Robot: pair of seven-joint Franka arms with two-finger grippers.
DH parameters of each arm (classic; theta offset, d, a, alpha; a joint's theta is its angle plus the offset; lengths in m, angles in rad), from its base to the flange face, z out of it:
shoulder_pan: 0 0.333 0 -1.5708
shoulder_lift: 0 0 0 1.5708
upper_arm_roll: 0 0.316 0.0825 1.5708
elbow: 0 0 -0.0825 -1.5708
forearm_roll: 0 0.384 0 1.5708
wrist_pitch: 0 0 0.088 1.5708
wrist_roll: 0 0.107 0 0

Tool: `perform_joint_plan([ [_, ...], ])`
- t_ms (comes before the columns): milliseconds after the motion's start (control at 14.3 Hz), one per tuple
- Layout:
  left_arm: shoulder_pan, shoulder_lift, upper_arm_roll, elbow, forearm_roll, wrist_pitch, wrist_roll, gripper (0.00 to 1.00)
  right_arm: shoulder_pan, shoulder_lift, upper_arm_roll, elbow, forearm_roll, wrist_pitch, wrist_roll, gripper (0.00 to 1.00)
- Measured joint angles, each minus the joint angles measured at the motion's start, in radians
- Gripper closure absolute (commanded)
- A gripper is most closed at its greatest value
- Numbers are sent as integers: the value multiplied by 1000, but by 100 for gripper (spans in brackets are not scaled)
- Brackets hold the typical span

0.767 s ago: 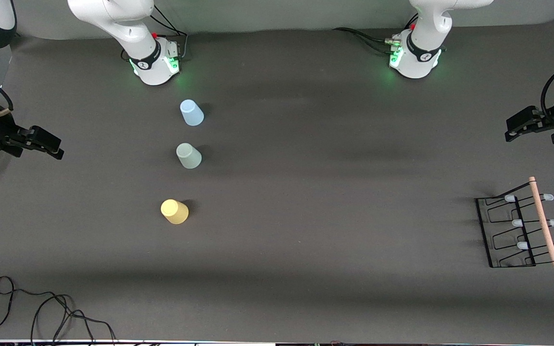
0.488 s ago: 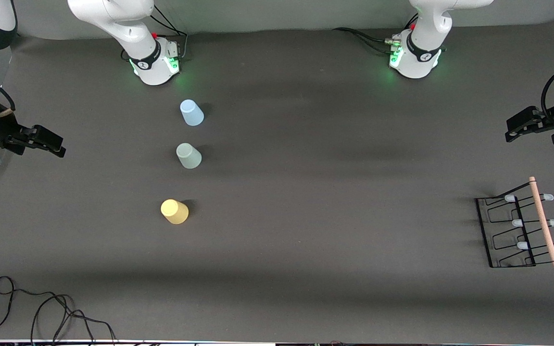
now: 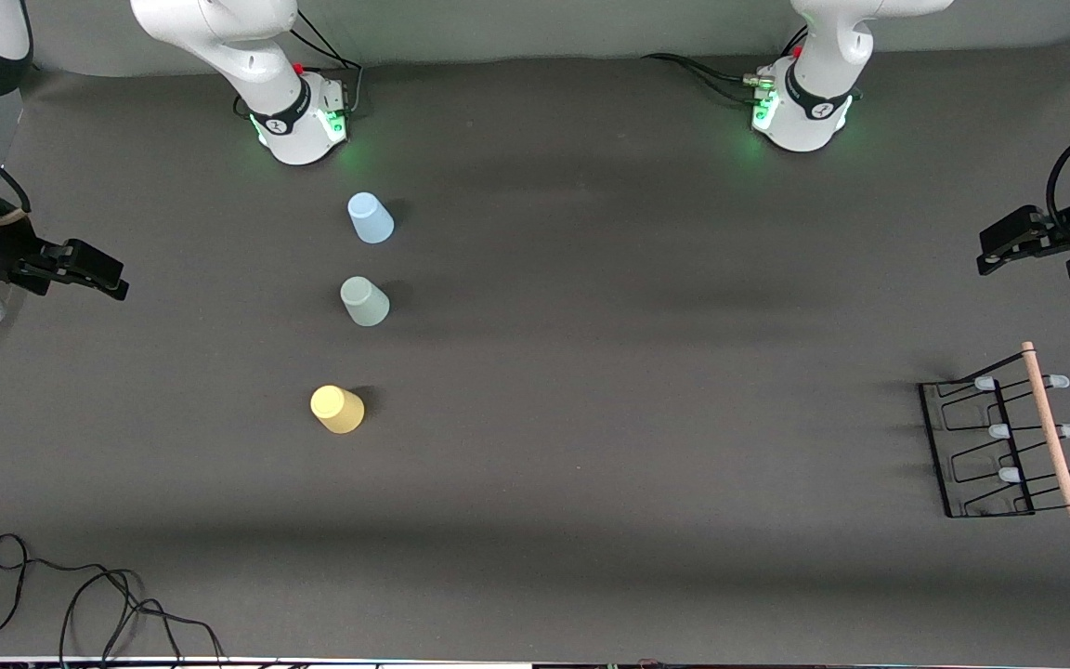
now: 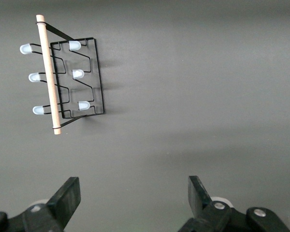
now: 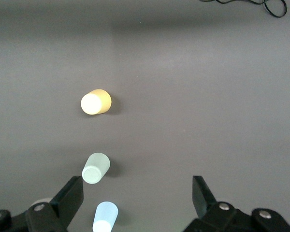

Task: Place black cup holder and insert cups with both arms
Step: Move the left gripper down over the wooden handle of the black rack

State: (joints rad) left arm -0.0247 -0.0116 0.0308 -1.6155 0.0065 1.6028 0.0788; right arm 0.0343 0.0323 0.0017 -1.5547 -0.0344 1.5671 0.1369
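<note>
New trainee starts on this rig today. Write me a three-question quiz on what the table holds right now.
1. True or false: a cup already sits on the black cup holder.
2. Which cup is nearest the front camera? A) pale blue cup B) pale green cup C) yellow cup
3. Fill in: the left gripper and the right gripper are both ____, holding nothing.

Key: 1 false, since all its pegs are bare and the three cups stand mouth down in a row toward the right arm's end of the table. 2 C. 3 open.
</note>
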Motion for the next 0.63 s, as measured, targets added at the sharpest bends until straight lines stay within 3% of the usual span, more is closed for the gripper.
perform_joint_plan([
  [349,46,44,3,-6,0,59,0,0,0,2,-4,0,0,-6,0,0],
  [628,126,155,6,-15,0,171,2,0,-1,3,-6,0,0,-18,0,0],
])
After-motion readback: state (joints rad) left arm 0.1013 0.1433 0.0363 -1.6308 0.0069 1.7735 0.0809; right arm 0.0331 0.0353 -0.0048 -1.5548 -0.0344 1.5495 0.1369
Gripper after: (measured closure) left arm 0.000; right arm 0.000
